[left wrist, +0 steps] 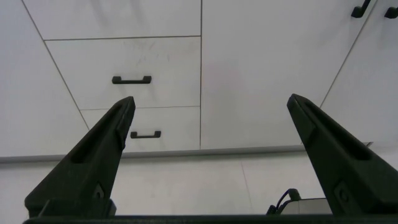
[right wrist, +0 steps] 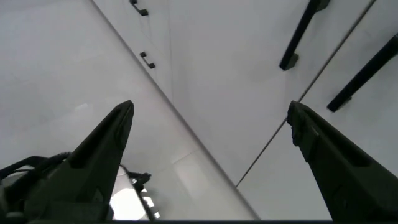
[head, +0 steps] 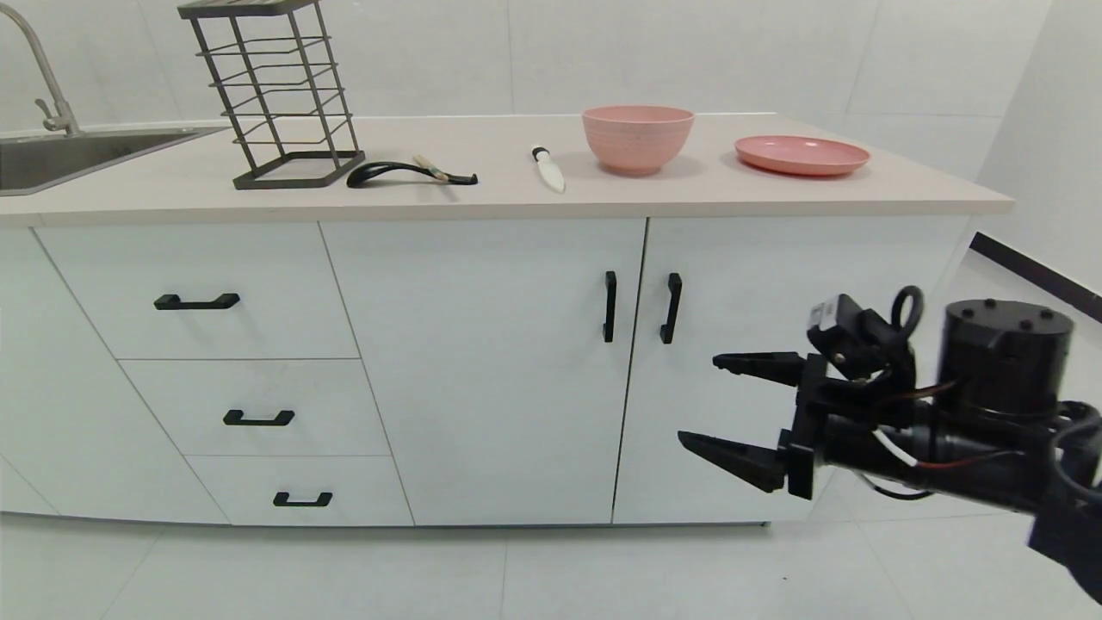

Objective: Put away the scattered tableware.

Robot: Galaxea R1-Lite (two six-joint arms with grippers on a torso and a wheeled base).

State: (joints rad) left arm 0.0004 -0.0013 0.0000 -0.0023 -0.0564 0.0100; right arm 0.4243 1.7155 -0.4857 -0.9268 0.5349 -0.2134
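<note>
Hanging low, fingers spread and empty: left gripper (left wrist: pixel 211 99) before the drawers (left wrist: pixel 124 71), right gripper (head: pixel 697 400) before the cabinet doors (head: pixel 482 370).
Up on the counter (head: pixel 516 202), above the right gripper: ladle (head: pixel 405 172) far leftward, knife (head: pixel 548 169) pointing toward the front edge, bowl (head: pixel 638 138), plate (head: pixel 801 154) nearest. The pale stick (head: pixel 430 166) crossing the ladle is unclear.
</note>
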